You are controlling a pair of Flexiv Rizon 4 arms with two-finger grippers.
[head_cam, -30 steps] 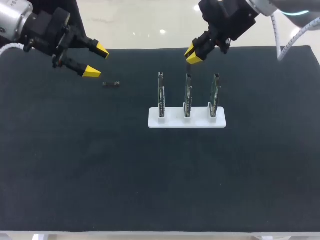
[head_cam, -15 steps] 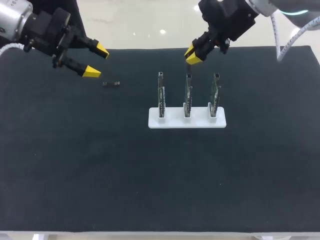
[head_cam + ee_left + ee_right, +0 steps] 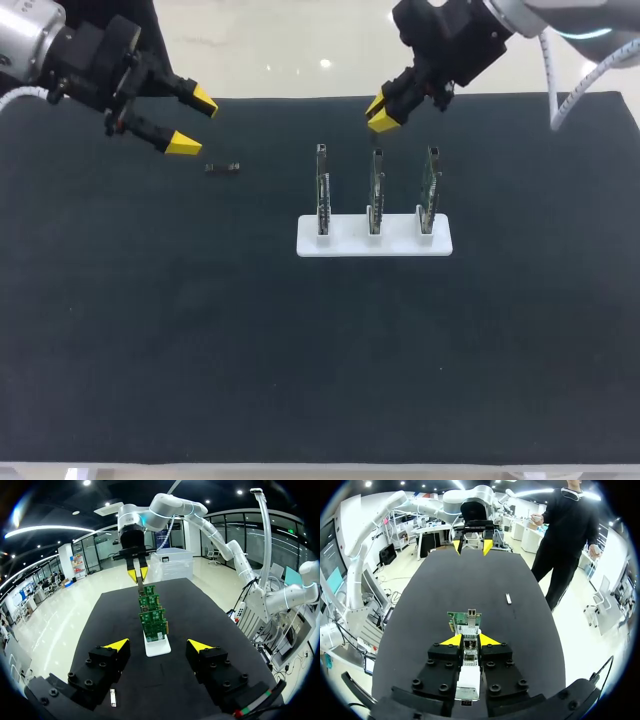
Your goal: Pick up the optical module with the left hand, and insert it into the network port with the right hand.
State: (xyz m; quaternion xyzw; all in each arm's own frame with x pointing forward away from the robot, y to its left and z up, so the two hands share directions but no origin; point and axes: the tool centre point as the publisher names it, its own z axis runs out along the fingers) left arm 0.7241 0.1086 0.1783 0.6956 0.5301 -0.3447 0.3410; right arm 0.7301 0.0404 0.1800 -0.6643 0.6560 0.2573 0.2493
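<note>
A small dark optical module (image 3: 222, 168) lies flat on the black table, just right of my left gripper (image 3: 190, 122), which hovers open above the far left; the same module (image 3: 113, 697) shows under its left finger. A second, silvery optical module (image 3: 468, 662) sits clamped between the fingers of my right gripper (image 3: 470, 641). That gripper (image 3: 380, 112) hangs behind the middle of three upright circuit boards (image 3: 375, 190) on a white stand (image 3: 400, 243). From the right wrist the nearest board (image 3: 466, 621), with its port on top, stands directly ahead of the fingertips.
The boards (image 3: 151, 616) line up in a row ahead of my left gripper (image 3: 159, 645), with my right gripper (image 3: 137, 574) beyond them. The loose module (image 3: 508, 598) lies between the stand and my left gripper (image 3: 472, 545).
My right gripper has shifted slightly to the left with its module. The left arm and the module on the table have not moved.
</note>
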